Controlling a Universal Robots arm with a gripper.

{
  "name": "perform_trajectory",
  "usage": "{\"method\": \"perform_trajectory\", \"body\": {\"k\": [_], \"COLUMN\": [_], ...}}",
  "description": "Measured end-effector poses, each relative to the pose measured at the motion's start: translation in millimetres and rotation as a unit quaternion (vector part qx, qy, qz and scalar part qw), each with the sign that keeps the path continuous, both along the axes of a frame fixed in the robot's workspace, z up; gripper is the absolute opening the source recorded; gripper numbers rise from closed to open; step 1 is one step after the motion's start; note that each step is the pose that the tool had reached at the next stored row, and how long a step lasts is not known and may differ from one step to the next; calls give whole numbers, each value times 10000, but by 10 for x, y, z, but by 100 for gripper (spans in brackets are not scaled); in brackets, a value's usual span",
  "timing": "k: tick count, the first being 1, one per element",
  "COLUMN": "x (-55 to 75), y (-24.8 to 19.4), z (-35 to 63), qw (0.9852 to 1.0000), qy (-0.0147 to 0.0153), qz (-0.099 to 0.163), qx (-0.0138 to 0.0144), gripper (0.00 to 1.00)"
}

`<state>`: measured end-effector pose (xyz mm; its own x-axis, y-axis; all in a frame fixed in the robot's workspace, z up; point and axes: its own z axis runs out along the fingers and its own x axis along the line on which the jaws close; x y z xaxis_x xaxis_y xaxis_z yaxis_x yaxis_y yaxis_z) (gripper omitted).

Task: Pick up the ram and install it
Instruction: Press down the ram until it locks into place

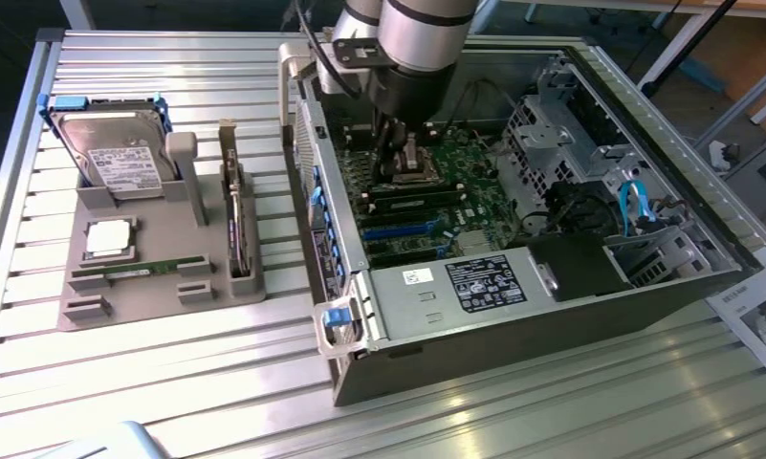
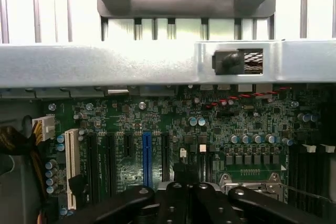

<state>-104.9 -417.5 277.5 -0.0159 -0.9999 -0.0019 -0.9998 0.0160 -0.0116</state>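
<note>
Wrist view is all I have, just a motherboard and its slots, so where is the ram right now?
Observer: The ram lies flat in the grey holder, outside the computer case, toward the exterior view's left.
Operator: What else sits on that holder?
Observer: The hard drive stands at its far end, and the processor chip lies between the drive and the ram.
Operator: And how far is my gripper from the ram?
Observer: The gripper is shut and down inside the open case over the motherboard, well apart from the ram.
</note>
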Motion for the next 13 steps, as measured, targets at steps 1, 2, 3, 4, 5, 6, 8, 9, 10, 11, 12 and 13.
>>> {"method": "perform_trajectory", "body": {"k": [1, 2, 3, 4, 5, 6, 8, 9, 10, 11, 12, 13], "x": [0, 1, 1, 1, 1, 1, 1, 1, 1, 1, 1, 1], "y": [0, 0, 0, 0, 0, 0, 0, 0, 0, 0, 0, 0], "z": [40, 74, 100, 145, 168, 189, 225, 242, 259, 278, 292, 311], "qw": [10000, 10000, 10000, 10000, 10000, 10000, 10000, 10000, 10000, 10000, 10000, 10000], "qy": [3, 4, 6, 8, 9, 9, 9, 10, 10, 10, 10, 10], "qz": [0, 0, 0, 0, 0, 0, 0, 0, 0, 0, 0, 0], "qx": [0, 0, 0, 0, 0, 0, 0, 0, 0, 0, 0, 0], "gripper": [10, 10, 10, 10, 10, 10, 10, 10, 10, 10, 10, 10]}}
